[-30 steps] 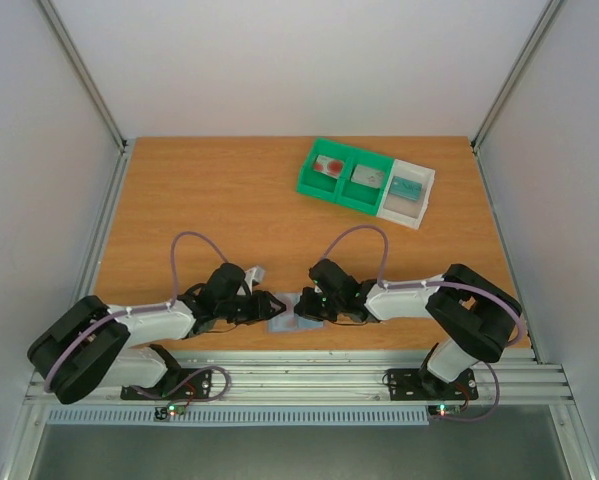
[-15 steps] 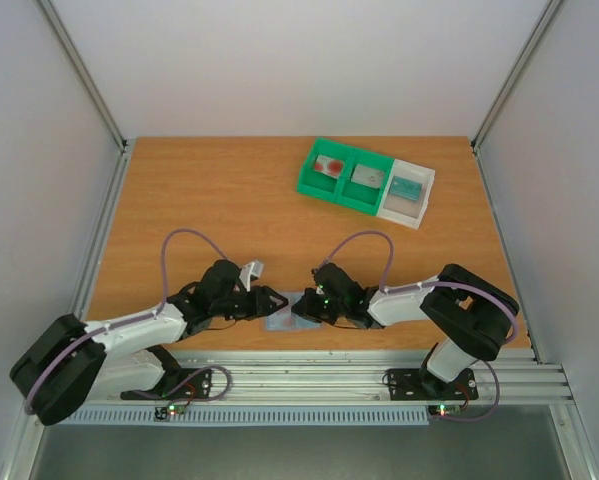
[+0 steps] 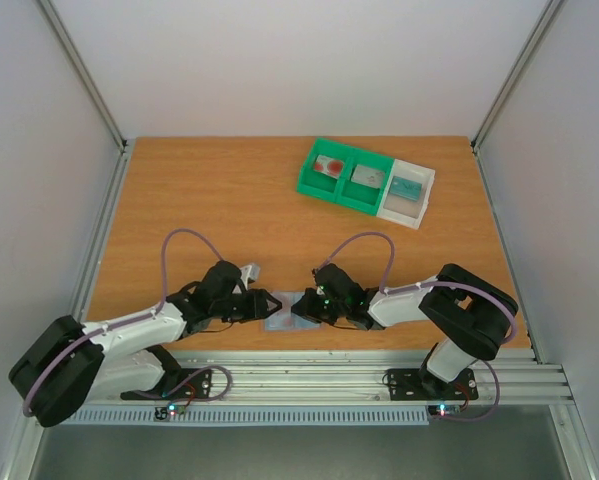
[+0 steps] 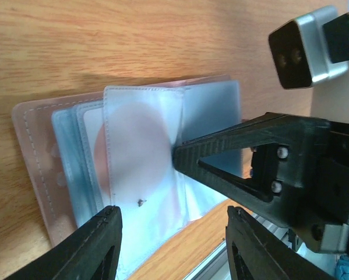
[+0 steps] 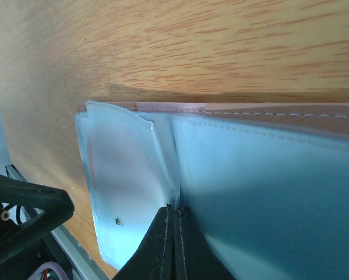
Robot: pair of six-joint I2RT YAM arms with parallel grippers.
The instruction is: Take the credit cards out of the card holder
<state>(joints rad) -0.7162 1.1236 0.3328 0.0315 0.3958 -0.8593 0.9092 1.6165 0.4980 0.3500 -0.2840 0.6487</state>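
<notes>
The card holder [image 3: 285, 314] lies open near the table's front edge, between both grippers. In the left wrist view its clear sleeves [image 4: 139, 146] fan out, and a credit card with a red round blotch [image 4: 113, 154] shows through them. My left gripper [image 4: 174, 236] is open, with its fingers either side of the holder's near edge. My right gripper [image 5: 174, 210] is shut, and its tips press on the holder's [image 5: 261, 181] centre crease. It also shows in the left wrist view as the right gripper [image 4: 183, 154], a black wedge on the sleeves.
A green and white compartment tray [image 3: 342, 191] stands at the back right, with a red-blotched card [image 3: 329, 166], a grey one [image 3: 367, 176] and a teal one [image 3: 407, 187] in it. The aluminium rail [image 3: 299, 375] runs just in front of the holder's near side.
My left arm's elbow has swung out to the left and its jaws have opened wider beside the holder. My right gripper stays shut on the crease.
</notes>
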